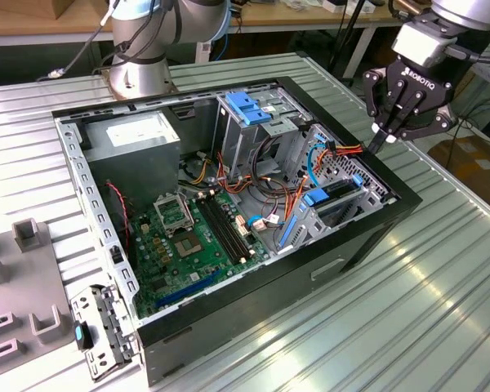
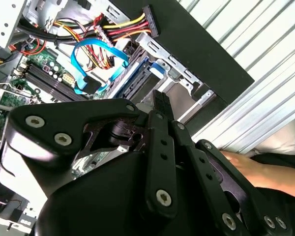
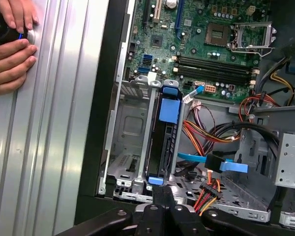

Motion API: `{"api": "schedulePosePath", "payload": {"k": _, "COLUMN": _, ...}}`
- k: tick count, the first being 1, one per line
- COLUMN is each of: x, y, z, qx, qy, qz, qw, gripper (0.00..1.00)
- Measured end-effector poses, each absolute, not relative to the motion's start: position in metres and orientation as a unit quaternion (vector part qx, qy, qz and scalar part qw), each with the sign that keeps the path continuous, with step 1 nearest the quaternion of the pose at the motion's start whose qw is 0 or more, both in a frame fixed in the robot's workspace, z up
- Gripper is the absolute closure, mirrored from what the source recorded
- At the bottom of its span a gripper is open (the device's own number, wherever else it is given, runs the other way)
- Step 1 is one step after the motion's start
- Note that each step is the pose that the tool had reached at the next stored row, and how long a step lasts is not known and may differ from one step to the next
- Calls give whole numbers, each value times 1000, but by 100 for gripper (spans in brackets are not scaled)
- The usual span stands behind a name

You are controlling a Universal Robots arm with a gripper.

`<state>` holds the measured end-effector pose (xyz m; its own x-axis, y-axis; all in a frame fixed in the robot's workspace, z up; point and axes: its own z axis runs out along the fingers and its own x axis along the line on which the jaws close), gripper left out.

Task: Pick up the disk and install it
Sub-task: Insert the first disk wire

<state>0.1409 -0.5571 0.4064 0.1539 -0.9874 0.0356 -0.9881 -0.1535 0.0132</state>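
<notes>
Supporting table: the ribbed metal table (image 1: pixel 441 269) is carrying the whole setup, its grooves running lengthwise under the machine.
Computer case: the black computer case (image 1: pixel 229 306) is lying on its side with its interior facing up.
Arm: the robot arm (image 1: pixel 139 41) is standing on its base behind the case and reaching round toward the exterior view's right.
Motherboard: the green motherboard (image 1: pixel 188 237) is lying flat on the case floor.
Power supply: the grey power supply box (image 1: pixel 139 139) is sitting in the far corner on the exterior view's left.
Drive cage: the metal drive cage (image 1: pixel 249 135) is standing behind the board, wearing a blue latch (image 1: pixel 247 106) on top.
Gripper: the gripper (image 1: pixel 384 140) is hovering above the case's rim on the exterior view's right, its fingers pressing together on nothing; in the first wrist view its tips (image 3: pixel 162 194) are hanging over the end of the drive bay.
Disk: the disk (image 3: pixel 165 142) is sitting on edge inside that bay (image 1: pixel 335 194), its blue frame showing at both ends, apart from the gripper.
Cables: a blue flat cable (image 3: pixel 211 162) and red, yellow and black wires (image 1: pixel 343 151) are trailing just beside the bay.
Hands: a person's hands (image 3: pixel 10 49) are resting on the table beside the case, gripping a small dark round object (image 3: pixel 0 27).
</notes>
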Motion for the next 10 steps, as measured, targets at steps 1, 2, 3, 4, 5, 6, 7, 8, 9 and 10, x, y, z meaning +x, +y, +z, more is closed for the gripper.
{"api": "schedulePosePath", "payload": {"k": 1, "x": 142, "y": -556, "z": 406, "qx": 760, "qy": -650, "qz": 9, "qw": 17, "gripper": 89}}
{"api": "schedulePosePath", "payload": {"k": 2, "x": 142, "y": -556, "z": 406, "qx": 760, "qy": -650, "qz": 9, "qw": 17, "gripper": 89}}
{"api": "schedulePosePath", "payload": {"k": 3, "x": 143, "y": -555, "z": 406, "qx": 761, "qy": -649, "qz": 9, "qw": 17, "gripper": 89}}
{"api": "schedulePosePath", "payload": {"k": 4, "x": 144, "y": -554, "z": 406, "qx": 761, "qy": -649, "qz": 9, "qw": 17, "gripper": 89}}
{"api": "schedulePosePath", "payload": {"k": 5, "x": 145, "y": -554, "z": 406, "qx": 761, "qy": -648, "qz": 9, "qw": 17, "gripper": 89}}
{"api": "schedulePosePath", "payload": {"k": 6, "x": 146, "y": -552, "z": 406, "qx": 762, "qy": -647, "qz": 9, "qw": 17, "gripper": 89}}
{"api": "schedulePosePath", "payload": {"k": 7, "x": 147, "y": -551, "z": 406, "qx": 763, "qy": -646, "qz": 9, "qw": 17, "gripper": 89}}
{"api": "schedulePosePath", "payload": {"k": 8, "x": 148, "y": -549, "z": 406, "qx": 764, "qy": -645, "qz": 9, "qw": 17, "gripper": 89}}
{"api": "schedulePosePath", "payload": {"k": 9, "x": 149, "y": -548, "z": 406, "qx": 765, "qy": -644, "qz": 9, "qw": 17, "gripper": 89}}
{"api": "schedulePosePath", "payload": {"k": 10, "x": 150, "y": -548, "z": 406, "qx": 766, "qy": -643, "qz": 9, "qw": 17, "gripper": 89}}
